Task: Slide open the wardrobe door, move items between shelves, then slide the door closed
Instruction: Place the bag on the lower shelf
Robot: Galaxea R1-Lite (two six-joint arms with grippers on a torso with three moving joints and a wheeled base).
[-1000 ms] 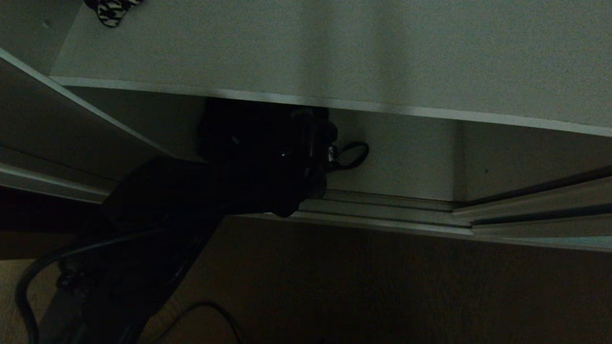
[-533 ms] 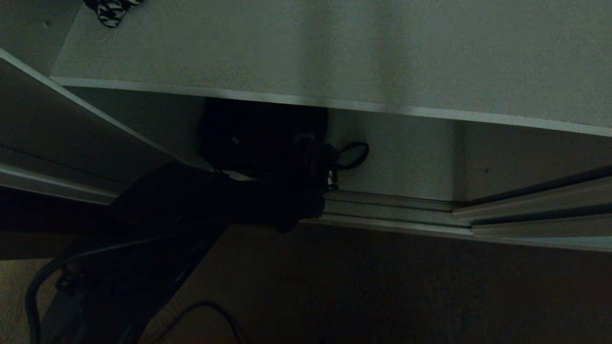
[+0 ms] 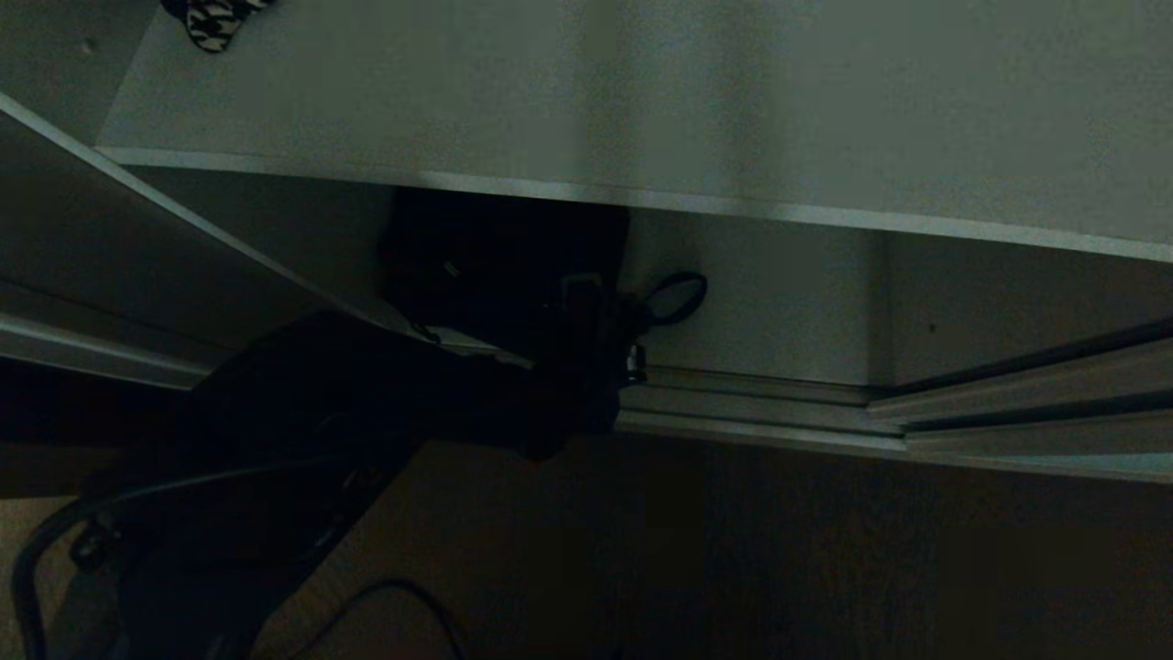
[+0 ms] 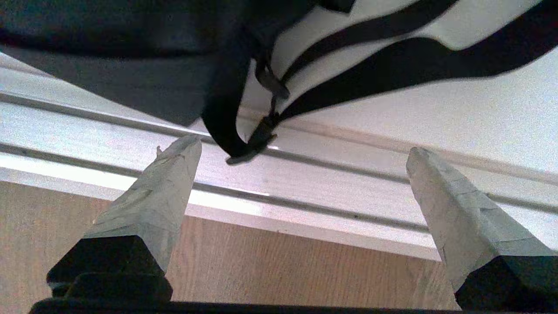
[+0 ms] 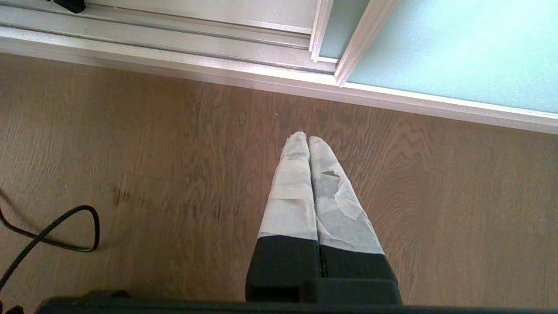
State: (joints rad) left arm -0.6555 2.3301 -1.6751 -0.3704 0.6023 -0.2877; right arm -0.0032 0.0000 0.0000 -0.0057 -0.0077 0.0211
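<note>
**Item:** black fabric bag (image 4: 130, 52). Sits on the lowest shelf (image 3: 779, 302) of the wardrobe, under the white-grey upper shelf (image 3: 641, 101), with its body toward the left part of the opening. Its straps (image 4: 392, 56) trail across the shelf floor, and a buckled loop (image 4: 253, 139) hangs forward to the bottom door track (image 4: 305, 174).

**Key relation:** the bag lies straight ahead of and slightly above the left hand (image 4: 303, 150). The hanging loop is just beside one fingertip (image 4: 185, 146) and sits off-centre in the gap, nearer that finger than the other. The bag body runs lengthwise along the shelf, across the hand's line of reach. Judgement: a short advance over the track would put the strap bundle between the fingers.

**Left hand:** spread fully wide, holding nothing, level with the track at the shelf's front edge.

**Right hand** (image 5: 305, 139): fingers pressed together, empty, pointing down at the wooden floor (image 5: 152, 174), well away from the bag. The left arm is clearly the nearer.

**Sliding wardrobe door** (image 5: 457, 48): frosted blue-green panel, pushed to the right, leaving the bag's bay open.

**Markings:** no brand, label or legible writing visible on bag, shelves or door.
</note>
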